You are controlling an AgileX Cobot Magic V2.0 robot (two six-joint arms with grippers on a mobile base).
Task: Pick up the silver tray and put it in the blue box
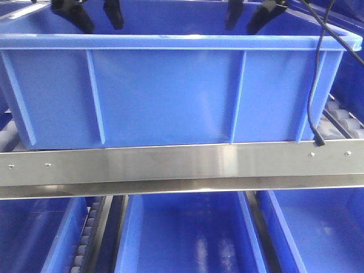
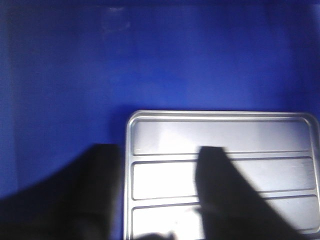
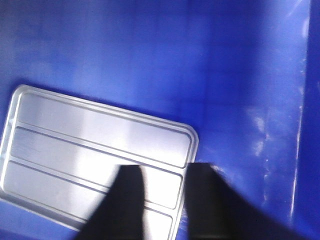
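Steel rail [image 1: 182, 165]: nearest the front camera, a shiny horizontal strip with small screws, running the full width just below the blue box.
Blue box [image 1: 170, 96]: sits directly above the rail, its ribbed side wall facing the front view and its thick rim across the top; it fills most of that picture.
Silver tray [image 2: 222, 172]: lies flat on the floor of the blue box, rim up, its two long ribs dividing the floor into three bands; in the right wrist view the tray [image 3: 95, 160] sits at a slant, with bare blue floor between it and the box wall on the right.
Left gripper [image 2: 157, 192]: hangs over the tray's near left corner; its dark fingers [image 2: 220, 195] stand apart, one over the blue floor beside the tray's edge, one over the tray itself. They close on nothing.
Right gripper [image 3: 165, 205]: above the tray's right end, jaws apart, one finger over the tray, the other past its rounded corner over the blue floor. Whether either finger touches the metal cannot be told.
Black cable [image 1: 315, 74]: hangs down outside the box's right wall.
Lower crates [image 1: 187, 233]: more blue bins show beneath the rail.
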